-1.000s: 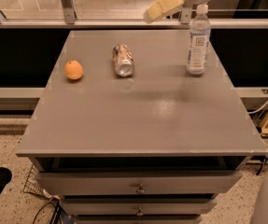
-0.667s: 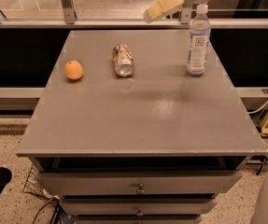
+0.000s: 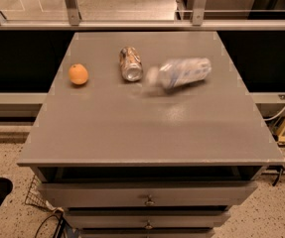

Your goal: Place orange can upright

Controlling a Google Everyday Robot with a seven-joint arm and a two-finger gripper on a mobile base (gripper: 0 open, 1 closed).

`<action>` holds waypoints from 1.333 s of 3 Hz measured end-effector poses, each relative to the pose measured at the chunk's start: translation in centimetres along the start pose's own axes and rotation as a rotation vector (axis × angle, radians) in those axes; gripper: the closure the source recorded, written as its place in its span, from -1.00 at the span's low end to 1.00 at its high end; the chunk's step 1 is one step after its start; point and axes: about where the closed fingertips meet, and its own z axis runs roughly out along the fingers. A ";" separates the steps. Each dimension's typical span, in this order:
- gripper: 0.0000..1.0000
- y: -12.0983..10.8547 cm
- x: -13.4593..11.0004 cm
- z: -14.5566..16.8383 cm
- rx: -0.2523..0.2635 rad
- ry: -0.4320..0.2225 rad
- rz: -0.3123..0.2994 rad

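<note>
Largest first: a grey table [image 3: 147, 133], flat-topped, with all three loose things on its far half and the near half bare. Below the top, a stack of drawers [image 3: 191, 192], each with a small knob [image 3: 149, 201] at its centre. Behind the far edge, a metal railing [image 3: 142, 25] running across.

Next in size, a clear plastic bottle [image 3: 181, 73], down almost on its side just to the right of the can in view, pale end pointing toward it. Smeared in outline, so probably rolling or rocking rather than settled; cannot tell which. No readable print on its label.

Then the orange can [image 3: 131, 63], the task's own thing: on its side near the middle of the far half, between fruit and bottle, shiny silver end turned toward the camera, long axis running away from it. Free to roll sideways in that pose, so not yet upright and the job not yet done. Orange-tan and whitish label, no brand or lettering legible.

Smallest, a round orange fruit [image 3: 78, 74], left of the can and clear of it, sitting still.

No claw anywhere in view: neither over the table nor at its edges, so holding nothing here, and no telling how wide it stands. Likely need: a grip across the can's body, then a quarter turn onto one silver end, minding the bottle close alongside.
</note>
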 end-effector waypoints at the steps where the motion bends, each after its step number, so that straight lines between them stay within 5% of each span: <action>1: -1.00 -1.3 -1.7 -8.4 0.160 -0.059 -0.019; 2: -1.00 -2.9 -1.8 -11.6 0.260 -0.047 -0.029; 3: -1.00 -4.5 -1.6 -11.7 0.294 -0.019 -0.018; 4: -1.00 -5.3 -1.3 -9.7 0.268 0.016 0.001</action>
